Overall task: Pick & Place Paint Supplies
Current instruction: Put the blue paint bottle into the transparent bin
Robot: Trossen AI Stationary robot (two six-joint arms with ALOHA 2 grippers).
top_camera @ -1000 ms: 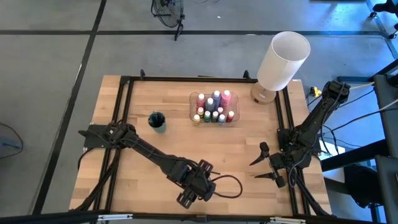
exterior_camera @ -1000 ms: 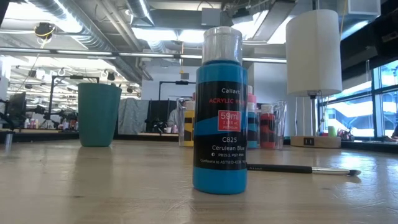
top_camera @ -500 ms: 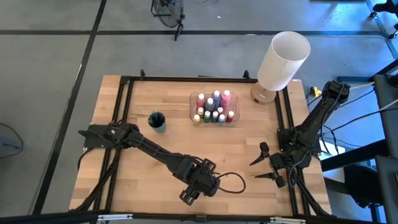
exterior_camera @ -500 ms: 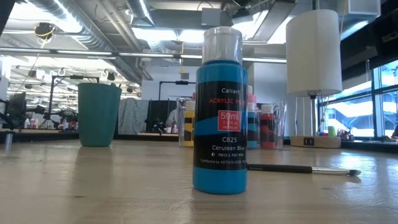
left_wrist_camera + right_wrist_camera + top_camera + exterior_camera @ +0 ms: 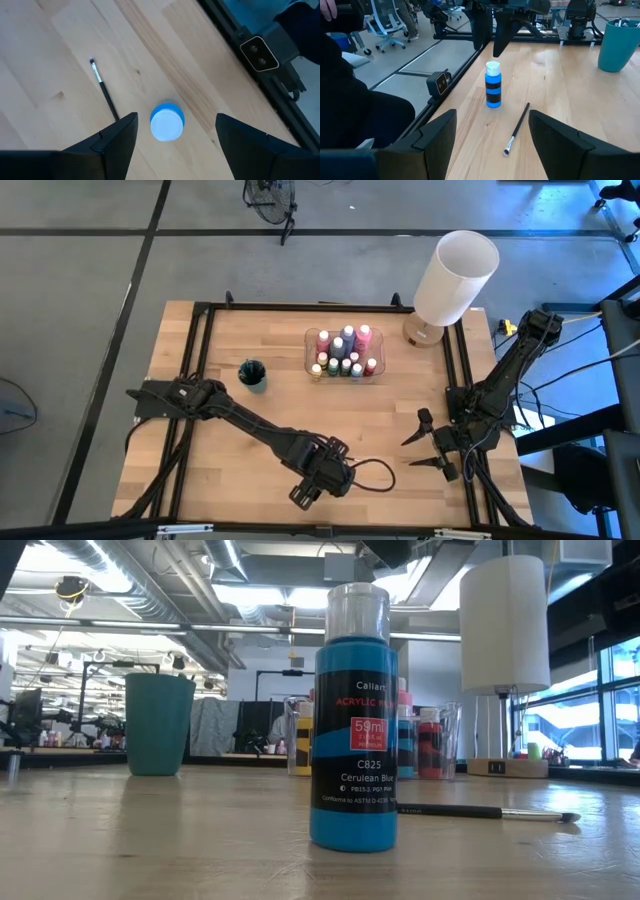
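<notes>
Left gripper [image 5: 172, 137], fingers spread, poised above upright blue white-capped paint bottle [image 5: 167, 121] beside thin dark-handled paintbrush [image 5: 104, 89]; right gripper [image 5: 428, 445] open, apart.

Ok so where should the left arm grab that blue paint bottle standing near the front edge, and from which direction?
Come straight down from above and close on the blue paint bottle just under its cap. It stands upright, and the open left end effector already hangs over it with a finger on either side. The paintbrush lies beside it, apart from the bottle.
</notes>
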